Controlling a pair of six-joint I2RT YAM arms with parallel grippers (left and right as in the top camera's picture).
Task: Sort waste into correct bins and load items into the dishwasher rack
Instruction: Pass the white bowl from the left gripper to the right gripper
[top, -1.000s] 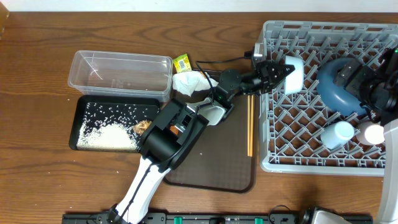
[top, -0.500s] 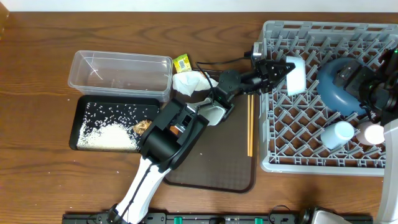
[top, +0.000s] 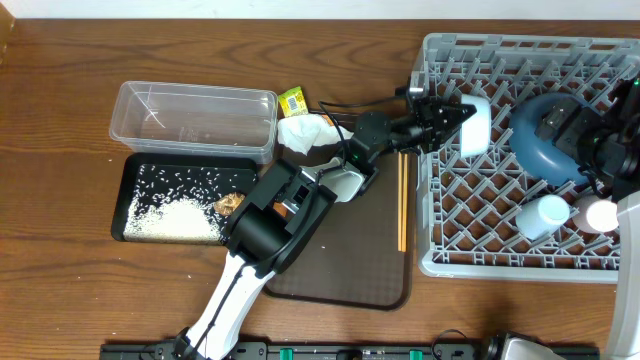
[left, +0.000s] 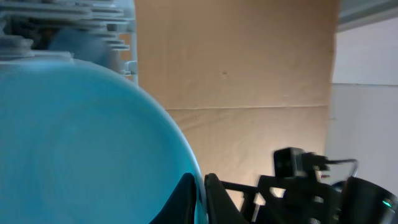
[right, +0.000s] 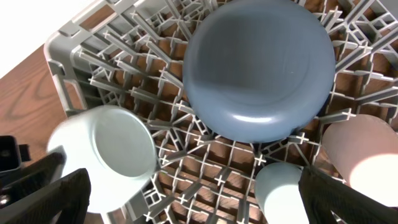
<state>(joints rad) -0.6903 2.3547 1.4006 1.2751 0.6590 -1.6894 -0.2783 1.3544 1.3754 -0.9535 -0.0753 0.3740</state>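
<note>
My left gripper (top: 452, 112) reaches over the left edge of the grey dishwasher rack (top: 470, 255) and is shut on the rim of the white bowl (top: 475, 124). The left wrist view shows the fingers (left: 204, 202) pinching that rim (left: 93, 137). My right gripper (right: 199, 202) is open and empty above the rack, over the upturned blue plate (right: 258, 68), the blue cup (right: 283, 193) and the pink cup (right: 360, 155). Two chopsticks (top: 402, 200) lie on the brown serving tray. The tissue (top: 305, 132) and the packet (top: 292, 100) lie by the clear tub (top: 195, 120). Rice (top: 175, 218) and brown scraps (top: 230, 203) are in the black tray (top: 135, 175). I see no carrot clearly.
The dark brown serving tray (top: 350, 270) lies between the black tray and the rack, partly under my left arm. In the overhead view the plate (top: 540, 140), blue cup (top: 545, 215) and pink cup (top: 602, 215) fill the rack's right side.
My left gripper and the bowl have hardly moved over the rack's left side. The right arm has not visibly moved.
</note>
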